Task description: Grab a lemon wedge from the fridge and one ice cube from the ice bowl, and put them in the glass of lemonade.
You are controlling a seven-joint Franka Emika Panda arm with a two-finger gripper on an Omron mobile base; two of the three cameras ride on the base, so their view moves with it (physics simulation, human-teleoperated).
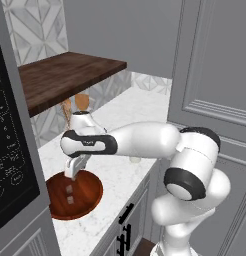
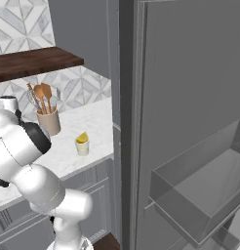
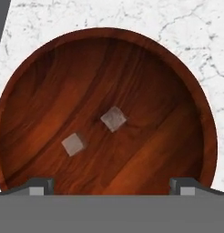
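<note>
Two ice cubes lie apart on the floor of the ice bowl (image 3: 36, 91) in the hand view: one (image 3: 114, 119) near the middle of the frame, the other (image 3: 73, 144) lower and to its left. Both sit above the gripper (image 3: 112, 185), whose fingertips (image 3: 40, 185) rise at the bottom edge, spread wide, with nothing between them; the cubes fall inside the span of the two tips but are clear of them. In the left base view the gripper (image 1: 74, 171) hangs over the bowl (image 1: 90, 192) at the lower left of the frame, on the marble counter (image 1: 125, 112). In the right base view the glass of lemonade (image 2: 82, 145) stands left of centre with the lemon wedge (image 2: 82, 138) resting on top of it, the utensil crock (image 2: 49, 121) up and to its left, and the open fridge (image 2: 190, 122) on the right.
</note>
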